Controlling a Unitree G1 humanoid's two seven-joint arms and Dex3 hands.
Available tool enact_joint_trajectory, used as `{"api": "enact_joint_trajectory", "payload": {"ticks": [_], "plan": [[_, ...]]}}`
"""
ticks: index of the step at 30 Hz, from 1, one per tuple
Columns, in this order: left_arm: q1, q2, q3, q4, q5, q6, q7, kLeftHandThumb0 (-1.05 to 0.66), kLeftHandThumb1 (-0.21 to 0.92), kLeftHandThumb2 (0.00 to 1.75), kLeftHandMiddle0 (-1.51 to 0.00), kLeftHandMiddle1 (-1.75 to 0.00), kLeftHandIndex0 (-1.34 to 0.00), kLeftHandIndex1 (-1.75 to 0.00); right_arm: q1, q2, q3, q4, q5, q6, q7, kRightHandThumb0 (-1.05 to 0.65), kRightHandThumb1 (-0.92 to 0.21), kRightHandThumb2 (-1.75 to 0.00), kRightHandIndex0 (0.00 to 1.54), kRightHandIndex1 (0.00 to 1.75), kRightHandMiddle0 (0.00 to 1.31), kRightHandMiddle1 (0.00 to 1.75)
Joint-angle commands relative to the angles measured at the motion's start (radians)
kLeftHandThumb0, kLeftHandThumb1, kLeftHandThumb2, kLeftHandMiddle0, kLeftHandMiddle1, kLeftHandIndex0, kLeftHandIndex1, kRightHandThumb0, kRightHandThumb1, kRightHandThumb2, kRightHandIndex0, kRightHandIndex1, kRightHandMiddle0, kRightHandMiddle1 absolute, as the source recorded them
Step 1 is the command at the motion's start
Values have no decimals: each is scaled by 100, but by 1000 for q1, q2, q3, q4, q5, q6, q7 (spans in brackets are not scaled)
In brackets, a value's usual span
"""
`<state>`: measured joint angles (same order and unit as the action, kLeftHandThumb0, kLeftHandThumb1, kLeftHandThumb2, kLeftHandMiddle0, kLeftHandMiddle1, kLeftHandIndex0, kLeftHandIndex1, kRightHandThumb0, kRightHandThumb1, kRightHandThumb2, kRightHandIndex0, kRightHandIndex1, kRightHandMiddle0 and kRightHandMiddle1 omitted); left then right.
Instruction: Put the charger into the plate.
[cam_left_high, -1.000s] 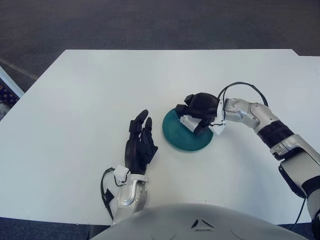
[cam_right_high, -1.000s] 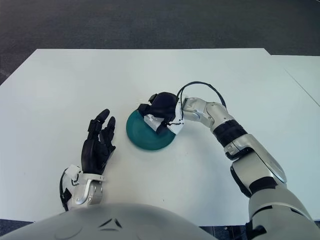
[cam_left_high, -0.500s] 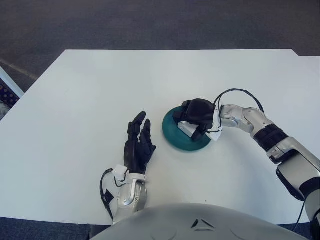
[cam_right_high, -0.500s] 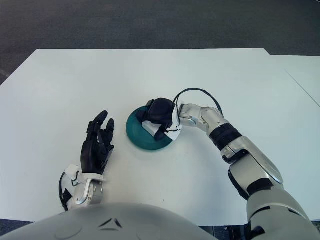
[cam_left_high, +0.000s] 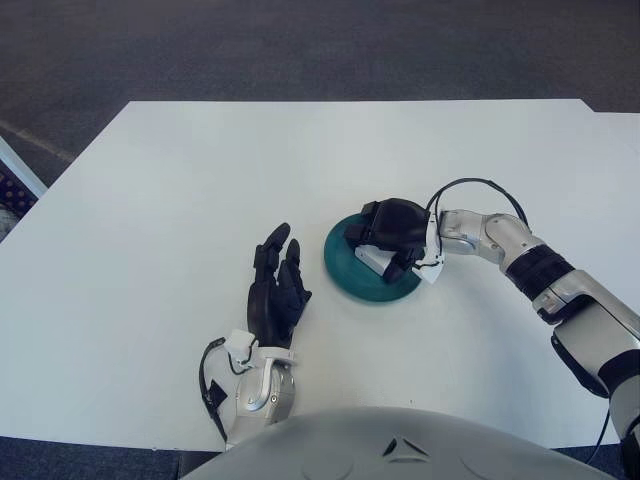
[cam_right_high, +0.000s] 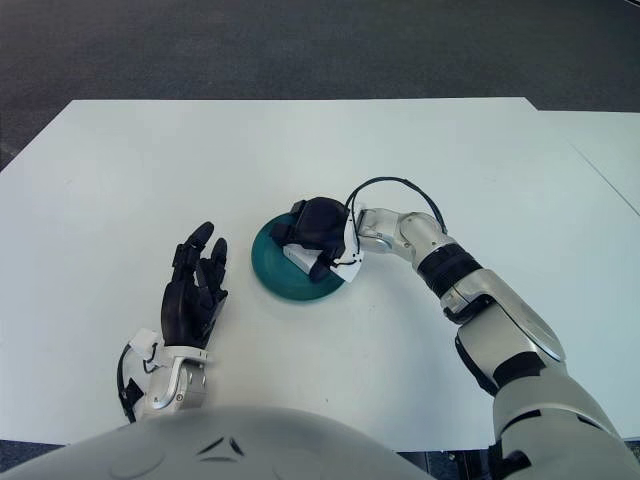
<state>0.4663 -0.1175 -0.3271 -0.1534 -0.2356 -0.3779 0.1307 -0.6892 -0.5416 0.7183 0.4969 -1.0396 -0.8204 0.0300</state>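
A dark teal plate (cam_left_high: 345, 270) lies on the white table, right of centre. My right hand (cam_left_high: 390, 232) is over the plate's right half, its black fingers curled around a white charger (cam_left_high: 372, 257) that sits low on the plate. The charger also shows in the right eye view (cam_right_high: 300, 257) under the hand. My left hand (cam_left_high: 275, 290) hovers above the table to the left of the plate, fingers spread and holding nothing.
The white table (cam_left_high: 200, 180) spans the view, with dark carpet beyond its far edge. A black cable (cam_left_high: 480, 185) loops over my right wrist. Another white surface shows at the far right (cam_right_high: 600, 140).
My right hand has moved slightly down with the charger, low over the plate. The left hand has barely moved.
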Motion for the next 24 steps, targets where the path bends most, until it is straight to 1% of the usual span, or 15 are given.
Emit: {"api": "enact_joint_trajectory", "payload": {"ticks": [1, 5, 8, 11, 14, 16, 17, 18, 19, 20, 21, 22, 23, 24], "plan": [[-32, -107, -24, 8, 2, -5, 19, -81, 92, 72, -30, 0, 0, -76, 19, -11, 24, 11, -27, 23, 47, -49, -92, -70, 104, 175, 84, 175], [-47, -93, -23, 31, 27, -42, 7, -81, 92, 74, -29, 0, 0, -75, 25, -9, 23, 1, -11, 46, 85, -48, -92, -70, 102, 175, 83, 175], [-58, -80, -19, 41, 44, -55, 2, -81, 92, 76, -28, 0, 0, -74, 26, -7, 25, -1, -4, 46, 87, -47, -92, -69, 100, 175, 82, 175], [-64, -73, -18, 45, 35, -53, -8, -81, 92, 77, -28, 0, 0, -73, 25, -6, 27, 0, -7, 45, 76, -47, -92, -69, 99, 175, 80, 175], [-64, -72, -18, 38, 5, -32, -20, -81, 92, 77, -28, 0, 0, -73, 27, -3, 29, 5, -10, 35, 48, -48, -92, -68, 97, 175, 76, 175], [-64, -75, -17, 30, -13, -17, -23, -81, 92, 78, -28, 0, 0, -74, 26, -3, 33, 5, -17, 27, 29, -50, -92, -68, 96, 175, 71, 175], [-63, -76, -17, 27, -20, -10, -23, -80, 92, 77, -28, 0, 0, -74, 26, -3, 35, 3, -21, 24, 21, -54, -92, -68, 93, 175, 63, 175], [-64, -78, -19, 27, -18, -13, -22, -80, 92, 77, -28, 0, 0, -74, 28, -8, 36, -8, -24, 22, 19, -56, -92, -68, 92, 175, 60, 175], [-64, -80, -20, 27, -17, -16, -21, -80, 92, 77, -28, 0, 0, -74, 29, -11, 37, -15, -26, 20, 18, -66, -92, -74, 75, 175, 43, 175], [-64, -82, -21, 28, -9, -20, -16, -80, 92, 77, -27, 0, 0, -73, 33, -22, 36, -38, -19, 17, 39, -69, -92, -77, 69, 175, 37, 175], [-63, -84, -22, 28, -4, -22, -12, -80, 92, 77, -27, 0, 0, -73, 37, -29, 35, -53, -13, 15, 55, -80, -92, -84, 44, 148, 24, 143], [-63, -88, -23, 27, 1, -24, -6, -80, 92, 77, -27, 0, 0, -72, 44, -41, 32, -77, 1, 13, 81, -87, -92, -89, 28, 130, 15, 121], [-63, -91, -23, 26, 5, -25, -1, -80, 92, 77, -27, 0, 0, -72, 50, -48, 28, -93, 12, 13, 100, -90, -92, -92, 23, 114, 12, 106], [-60, -98, -25, 22, 13, -30, 9, -80, 92, 77, -27, 0, 0, -72, 69, -65, 17, -132, 42, 17, 136, -94, -92, -96, 18, 86, 8, 82]]}}
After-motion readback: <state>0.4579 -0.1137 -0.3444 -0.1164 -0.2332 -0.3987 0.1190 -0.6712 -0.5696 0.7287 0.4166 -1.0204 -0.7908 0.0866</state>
